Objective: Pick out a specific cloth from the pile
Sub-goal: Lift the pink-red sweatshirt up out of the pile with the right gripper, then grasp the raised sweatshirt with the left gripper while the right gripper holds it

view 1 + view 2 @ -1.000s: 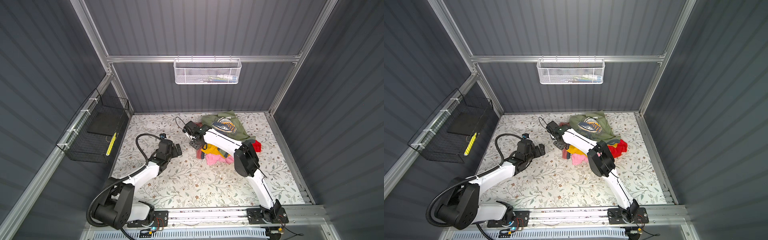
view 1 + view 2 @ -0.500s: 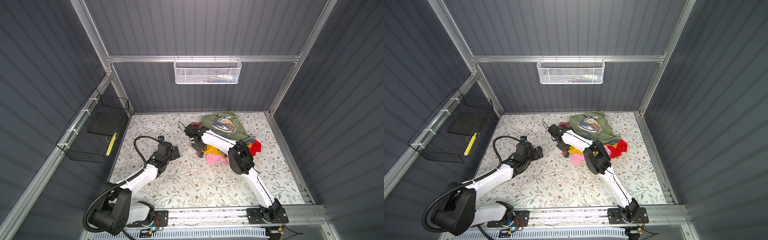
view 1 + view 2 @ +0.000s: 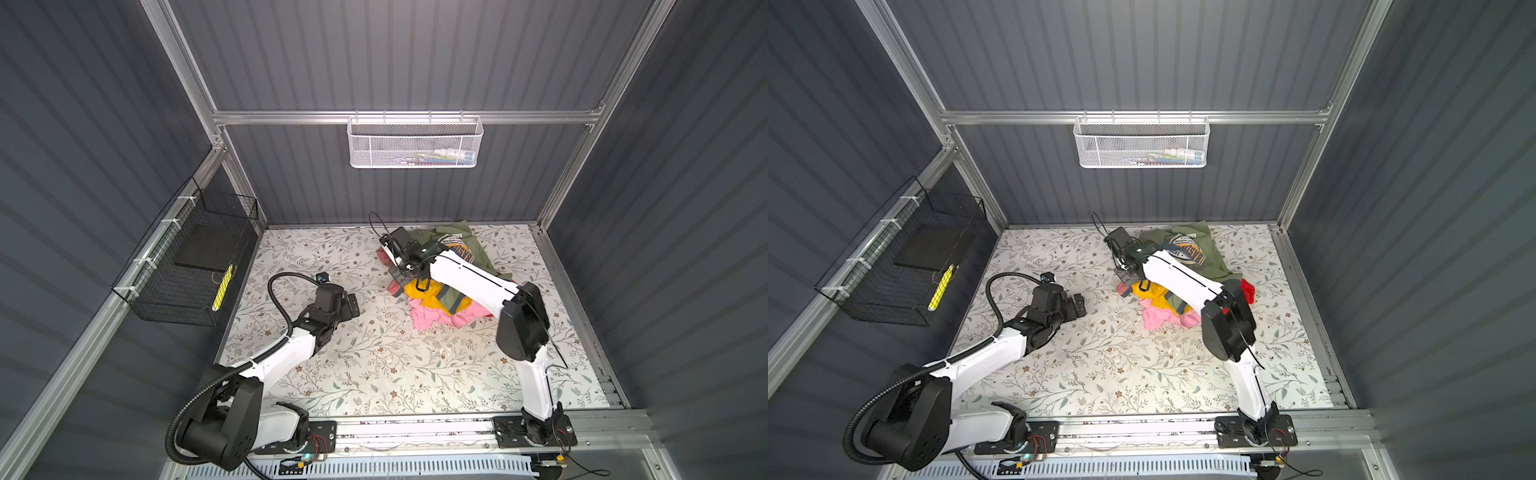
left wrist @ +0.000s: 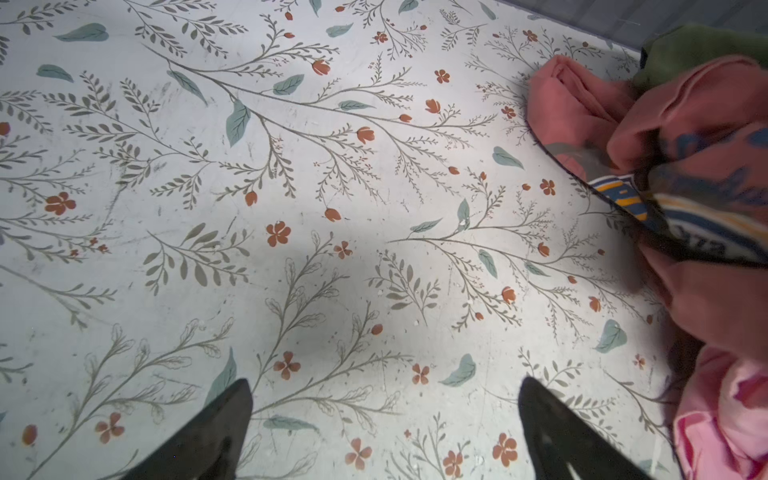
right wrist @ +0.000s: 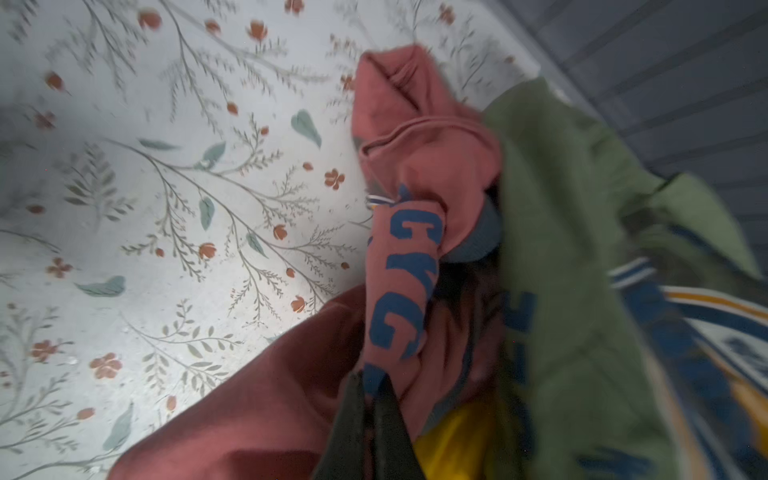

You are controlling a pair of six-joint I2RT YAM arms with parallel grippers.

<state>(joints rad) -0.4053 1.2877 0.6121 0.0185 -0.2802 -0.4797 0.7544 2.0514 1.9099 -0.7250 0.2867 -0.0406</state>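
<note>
White mesh basket [image 3: 415,143] above floral worktop [image 3: 374,365]; black wire basket [image 3: 187,266] left of worktop, holding maybe a yellow marker [image 3: 222,287].

Between and ahead of left gripper [image 4: 385,384] jaws: bare floral tabletop [image 4: 291,187], passable. Farther ahead, off to one side: pile [image 3: 432,318], cloth [image 4: 582,108] foremost.

The left gripper [image 4: 384,380] hovers low, jaws spread wide, its arm half extended. The right gripper [image 5: 369,379], arm stretched far forward, is pinched tight.
</note>
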